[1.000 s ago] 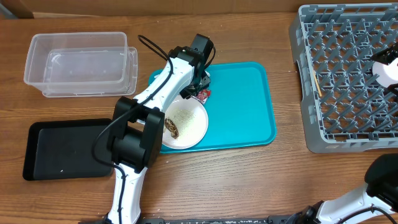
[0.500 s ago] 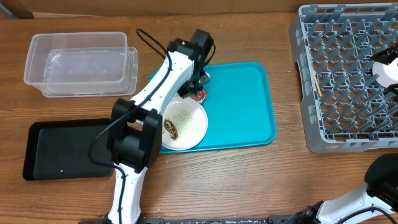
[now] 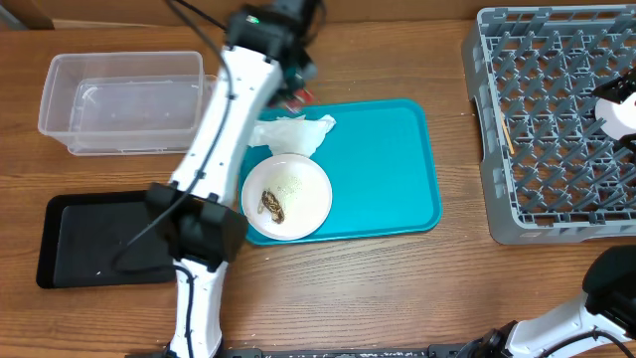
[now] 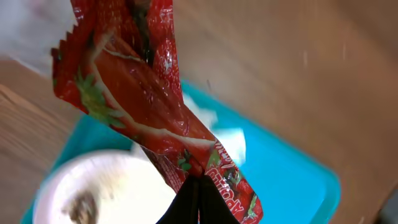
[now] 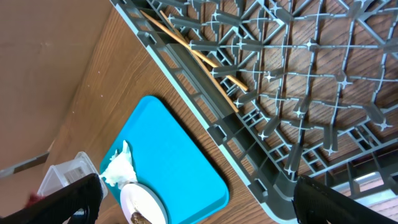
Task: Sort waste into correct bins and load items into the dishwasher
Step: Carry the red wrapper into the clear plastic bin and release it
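**Wrapper aloft:** your left fingers clench the red wrapper.
Your right fingers stand wide apart, empty, over the dish rack.

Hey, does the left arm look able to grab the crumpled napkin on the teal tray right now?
Probably not yet: the left gripper is shut on the red wrapper. The napkin itself lies uncovered nearby.

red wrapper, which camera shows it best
Left wrist: the red wrapper fills the frame, strawberry print clear, pinched in the left gripper. Overhead gives just a small red speck; right wrist, nothing clear.
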